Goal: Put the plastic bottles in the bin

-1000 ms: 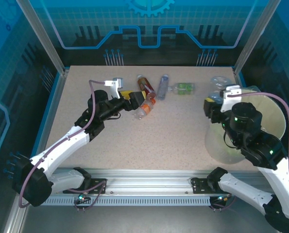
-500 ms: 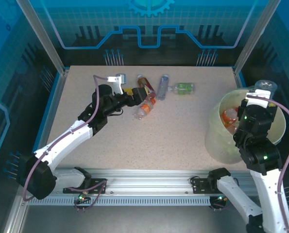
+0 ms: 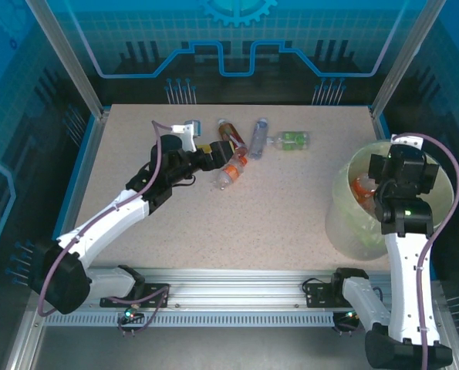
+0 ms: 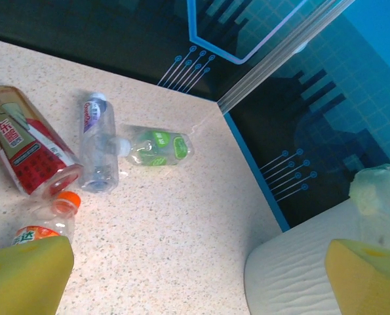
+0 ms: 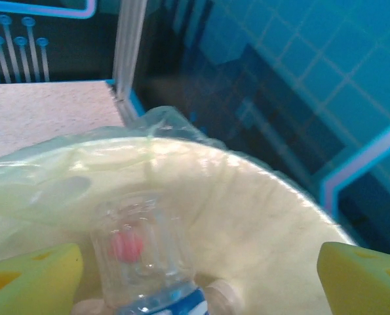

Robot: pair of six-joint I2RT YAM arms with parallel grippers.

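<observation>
From above, a speckled beige table (image 3: 275, 208) sits inside glowing blue walls (image 3: 237, 46) printed with circuit lines and framed by metal posts (image 3: 67, 54). The left gripper (image 3: 216, 156) reaches toward the far middle, where four bottles lie: red bottle (image 3: 231, 136), orange-capped bottle (image 3: 229, 171), blue bottle (image 3: 258, 139), green bottle (image 3: 292, 139). The bin (image 3: 341, 216) stands at the right edge with bottles inside, and the right gripper (image 3: 403, 173) hangs over it

At the left wrist, the yellow pads (image 4: 24, 279) stand wide apart and hold nothing. The orange-capped bottle lies just beside one pad, the others further on near the table's far corner

At the right wrist, the pads (image 5: 31, 275) are spread wide over the bin's mouth. A clear bottle (image 5: 145, 256) lies inside the bin below, gripped by neither pad. The liner (image 5: 149, 125) crumples over the rim, with dark blue tiled wall behind
</observation>
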